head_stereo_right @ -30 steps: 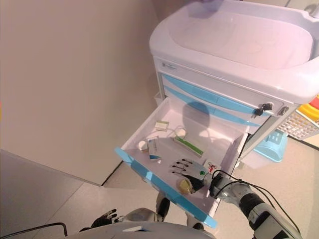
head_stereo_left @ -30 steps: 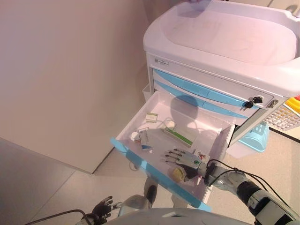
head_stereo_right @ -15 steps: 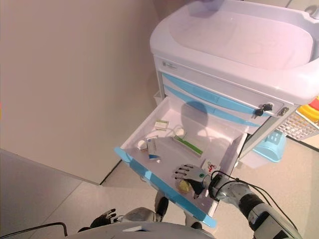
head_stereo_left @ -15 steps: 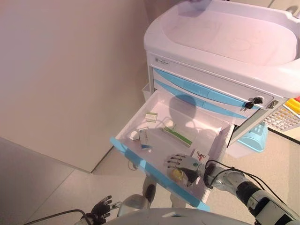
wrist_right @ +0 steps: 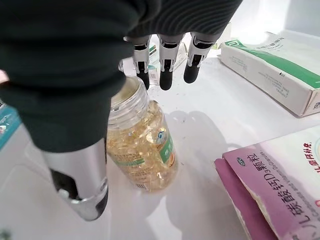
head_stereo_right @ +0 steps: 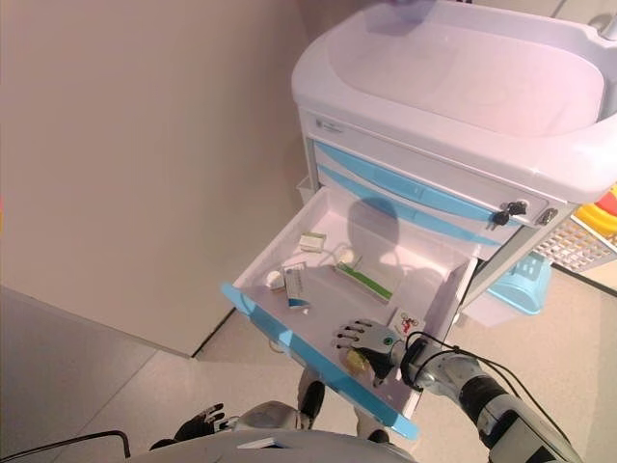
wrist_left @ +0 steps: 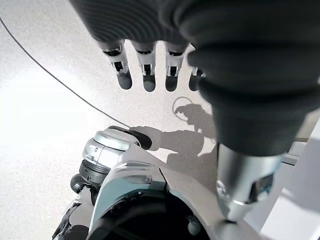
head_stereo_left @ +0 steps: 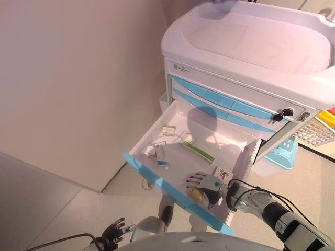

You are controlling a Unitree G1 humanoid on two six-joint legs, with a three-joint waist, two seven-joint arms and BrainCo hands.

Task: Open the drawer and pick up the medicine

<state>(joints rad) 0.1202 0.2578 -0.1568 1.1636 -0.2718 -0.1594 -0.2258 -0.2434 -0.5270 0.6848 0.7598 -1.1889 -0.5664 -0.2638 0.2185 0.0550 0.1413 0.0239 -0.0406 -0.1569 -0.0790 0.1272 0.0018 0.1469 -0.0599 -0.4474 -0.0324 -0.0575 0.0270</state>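
1. Your two head views look steeply down from above at the open drawer point(head_stereo_left: 193, 157) of the cart point(head_stereo_left: 251, 47); both show the same scene, slightly offset sideways.
2. Your right wrist view looks along the right hand point(wrist_right: 165, 55) from very close, into the drawer floor at a bottle point(wrist_right: 142, 150); the head views share that bottle point(head_stereo_right: 359, 361).
3. Your left wrist view faces down past the left hand point(wrist_left: 145, 70) to the floor point(wrist_left: 45, 100).

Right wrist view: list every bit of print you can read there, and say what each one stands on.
Pink packet: large characters and small print, cut off at the picture's edge; "OTC" and "碳酸钙D3颗粒" can be read.
Green and white box: small print along its side, too small to read.
Bottle of yellow capsules: green label, curved and blurred; unreadable.
No other text shows in this view.
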